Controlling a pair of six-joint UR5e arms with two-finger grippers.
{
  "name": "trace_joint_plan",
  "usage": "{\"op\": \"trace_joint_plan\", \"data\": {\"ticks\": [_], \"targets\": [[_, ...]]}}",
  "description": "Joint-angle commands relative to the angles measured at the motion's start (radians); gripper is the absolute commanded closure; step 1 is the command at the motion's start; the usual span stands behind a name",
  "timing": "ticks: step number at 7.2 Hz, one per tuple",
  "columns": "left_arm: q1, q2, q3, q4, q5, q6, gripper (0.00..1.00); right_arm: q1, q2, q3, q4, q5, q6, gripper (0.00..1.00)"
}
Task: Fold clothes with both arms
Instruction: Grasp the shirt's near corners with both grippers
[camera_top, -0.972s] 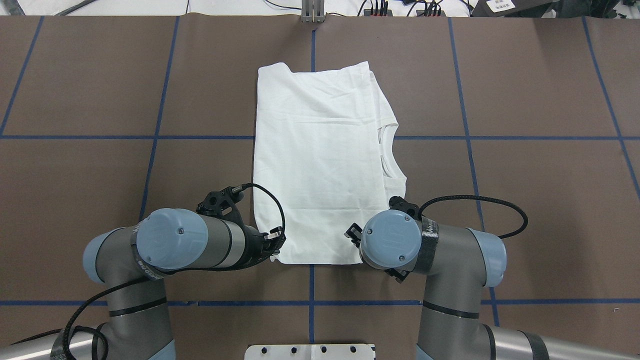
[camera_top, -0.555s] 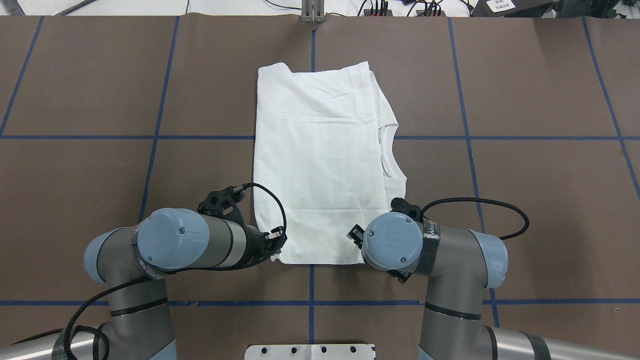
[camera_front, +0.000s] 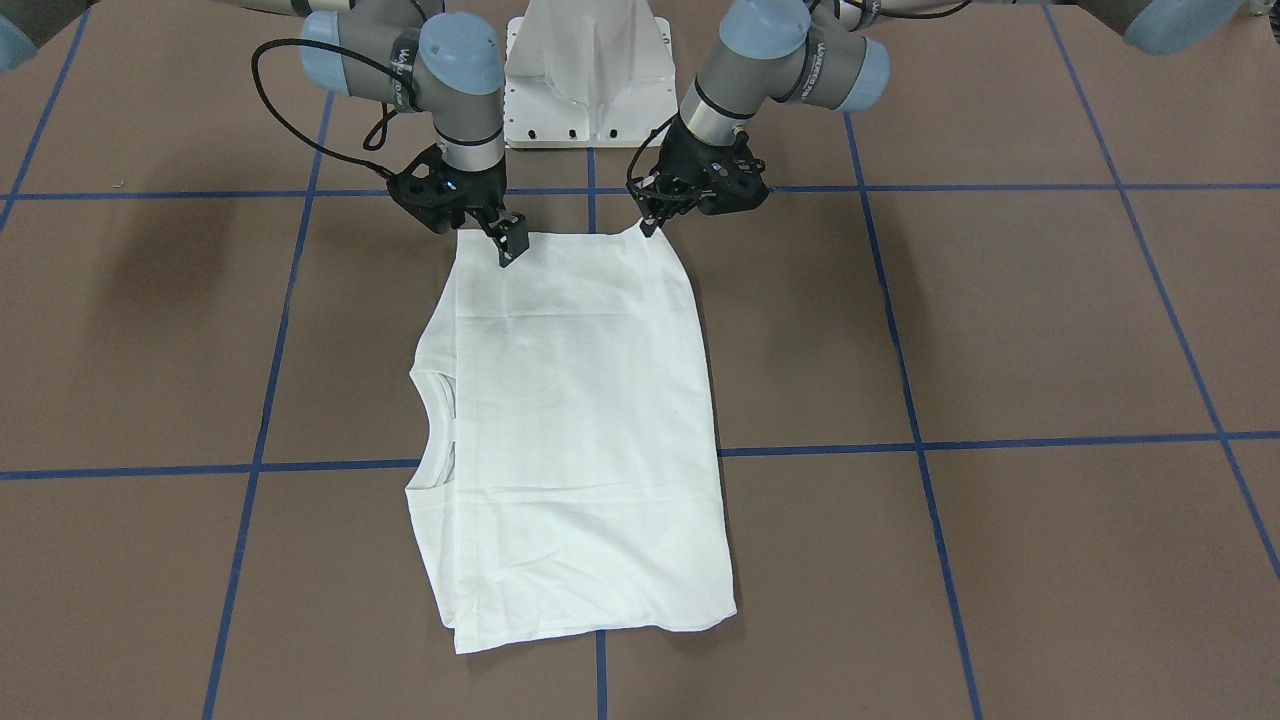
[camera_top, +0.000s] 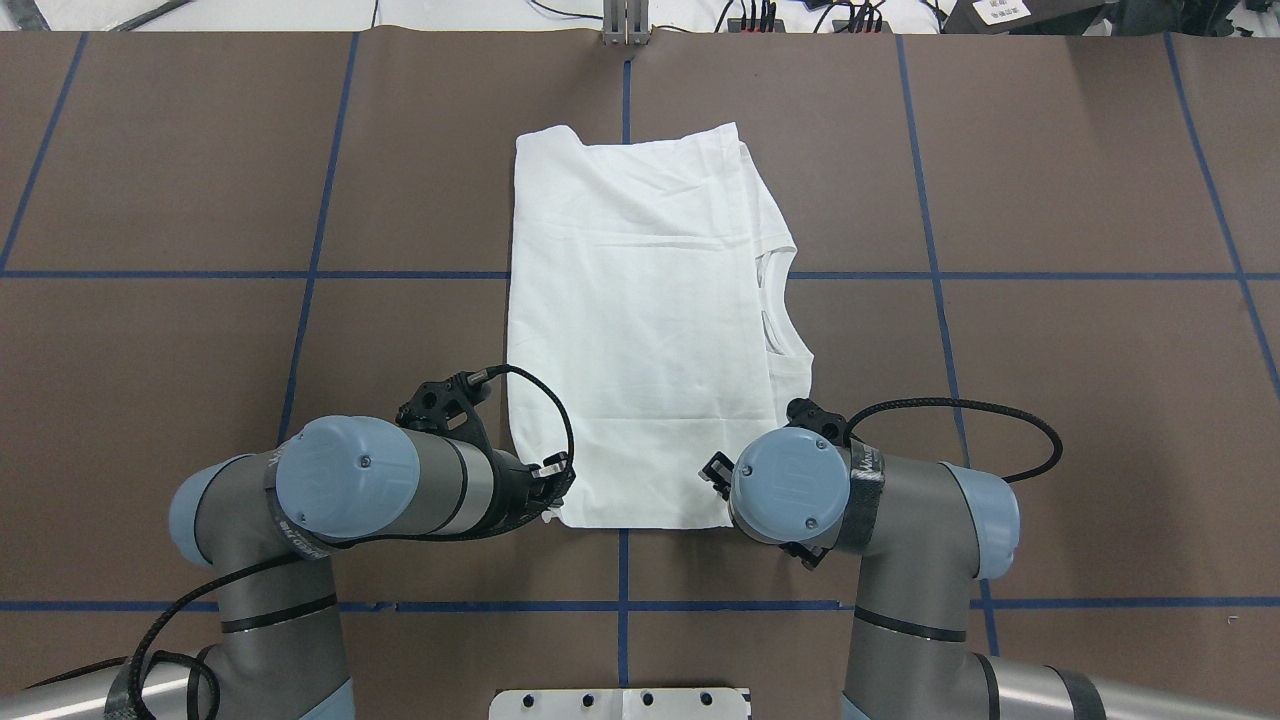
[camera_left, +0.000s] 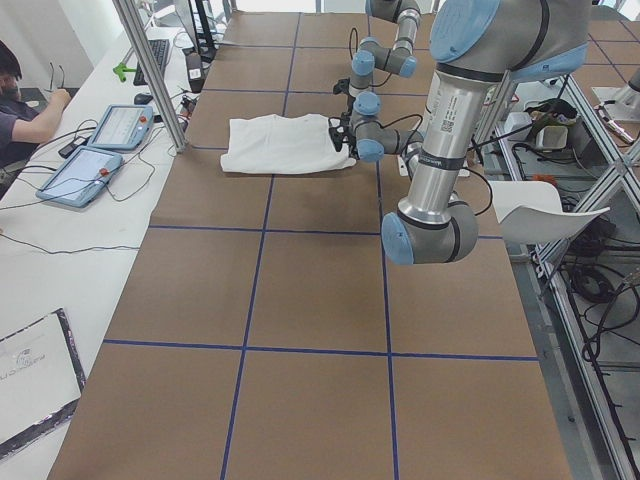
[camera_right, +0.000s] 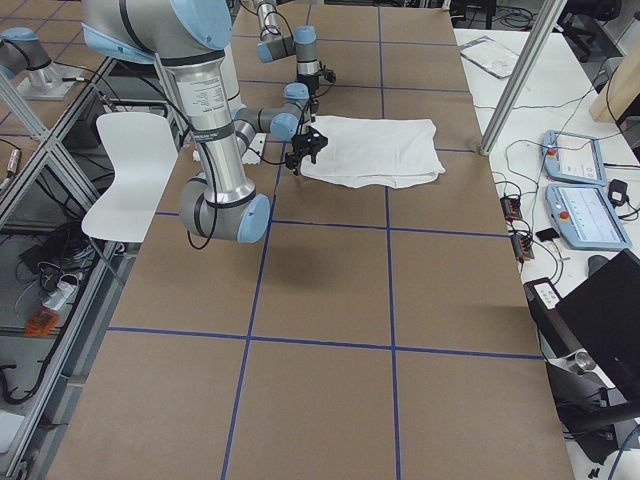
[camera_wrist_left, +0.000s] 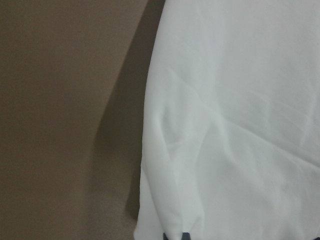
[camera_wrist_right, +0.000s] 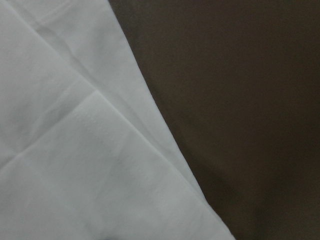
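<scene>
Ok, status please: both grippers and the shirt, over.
Left gripper shut on T-shirt robot-side corner, corner raised. Right gripper on same hem, still open, not gripping yet. T-shirt folded, flat on table. Nothing in the way.

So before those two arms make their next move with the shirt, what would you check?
1. Grip of the left tool: the near corner of the shirt peaks up into it and looks pinched. Ok.
2. Grip of the right tool: it overlaps the other near corner, but is still open. Not gripping yet.
3. Both tools sit on the same near edge, about level. Ok.
4. The shirt lies flat with nothing on it. Ok.
5. The cable by the left tool loops over the shirt's side. Whether it would snag: cannot tell.
</scene>
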Motion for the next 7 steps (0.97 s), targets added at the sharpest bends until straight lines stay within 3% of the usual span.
{"op": "trace_joint_plan", "data": {"ticks": [1, 3, 4, 5, 7], "targets": [[0.0, 0.0, 0.003, 0.0, 0.0, 0.0, 1.0, -0.004, 0.0, -0.001, 0.0, -0.001, 0.003, 0.19], [0.0, 0.0, 0.01, -0.002, 0.002, 0.0, 1.0, -0.005, 0.0, -0.001, 0.0, 0.001, -0.003, 0.64], [0.0, 0.0, 0.01, -0.002, 0.002, 0.0, 1.0, -0.005, 0.002, -0.003, 0.0, 0.001, -0.006, 0.8], [0.0, 0.0, 0.01, -0.003, 0.002, 0.0, 1.0, -0.005, 0.006, -0.001, 0.0, 0.001, -0.008, 0.87], [0.0, 0.0, 0.01, -0.003, 0.002, 0.002, 1.0, 0.006, 0.011, 0.005, 0.0, 0.002, -0.01, 0.9]]}}
